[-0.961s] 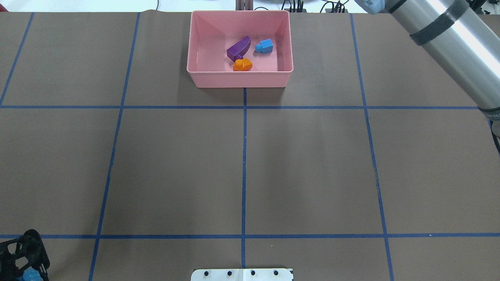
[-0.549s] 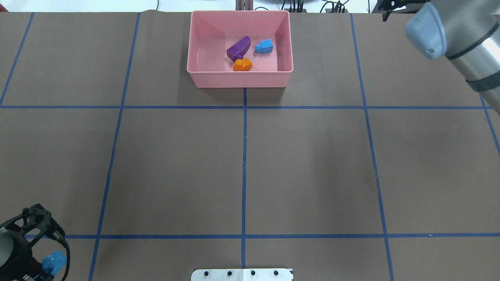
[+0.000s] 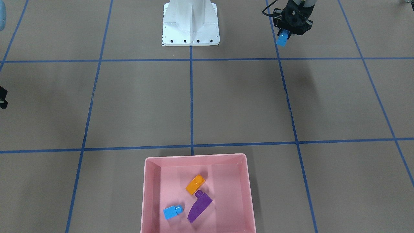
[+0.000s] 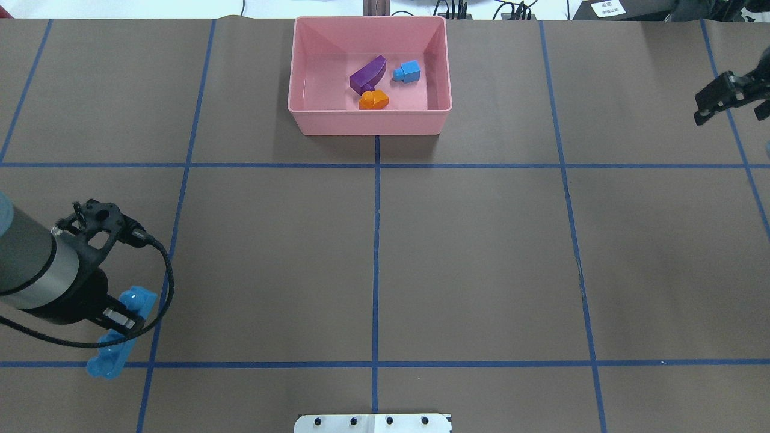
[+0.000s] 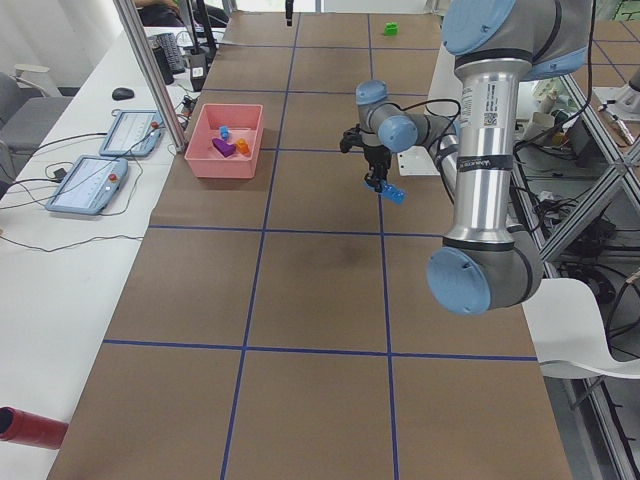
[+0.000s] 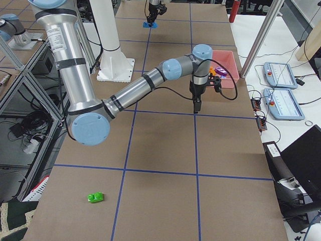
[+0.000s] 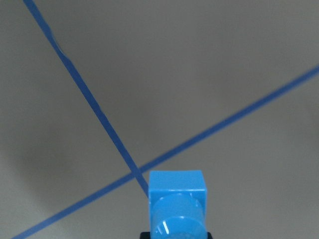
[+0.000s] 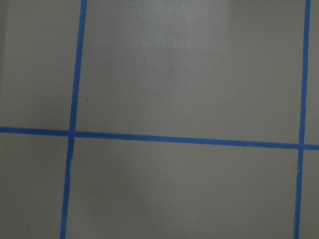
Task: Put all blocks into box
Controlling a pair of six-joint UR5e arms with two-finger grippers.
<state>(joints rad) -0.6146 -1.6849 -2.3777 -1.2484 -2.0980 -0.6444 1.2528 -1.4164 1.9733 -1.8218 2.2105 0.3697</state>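
Observation:
My left gripper (image 4: 120,322) is shut on the long blue four-stud bar (image 4: 123,329) and holds it above the table's near left. The bar also shows in the front-facing view (image 3: 282,38) and the left wrist view (image 7: 177,206). The pink box (image 4: 370,122) stands at the far middle. It holds the purple wedge (image 4: 368,73), the orange block (image 4: 373,100) and the small blue cube (image 4: 408,71). My right gripper (image 4: 701,110) hangs empty at the far right, fingertips apart. The green block (image 6: 95,197) lies on the table beyond it, outside the overhead view.
The white metal base (image 4: 373,423) sits at the near middle edge. Blue tape lines grid the brown table. A red cylinder (image 6: 233,10) lies on the side bench past the table's far edge, near its left corner. Tablets and cables lie on that bench beyond the box.
My left gripper has come up from the bottom left corner, forward and rightward, with the blue bar. My right arm has swung out of the top right; only its gripper shows now.

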